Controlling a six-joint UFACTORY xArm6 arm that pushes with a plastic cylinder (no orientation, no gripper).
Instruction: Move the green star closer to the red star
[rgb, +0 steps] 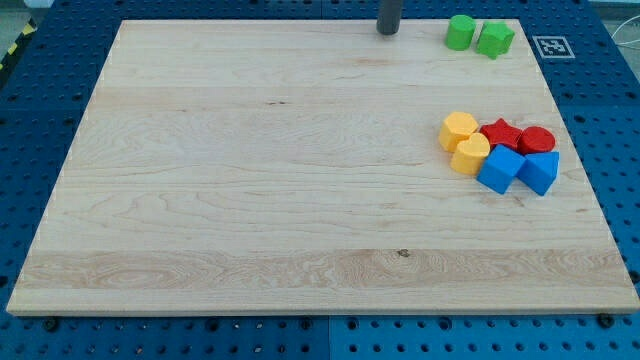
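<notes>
The green star (495, 39) lies at the view's top right of the wooden board (250, 180), just right of a green round block (460, 32) with a narrow gap between them. The red star (500, 135) sits lower on the right in a tight cluster, well below the green star. My tip (387, 31) is at the board's top edge, left of the green round block with a gap between them, and touches no block.
The cluster around the red star holds a red cylinder (537, 140), two yellow blocks (459, 130) (470, 155) and two blue blocks (499, 169) (540, 171). A marker tag (553, 46) lies off the board's top right corner.
</notes>
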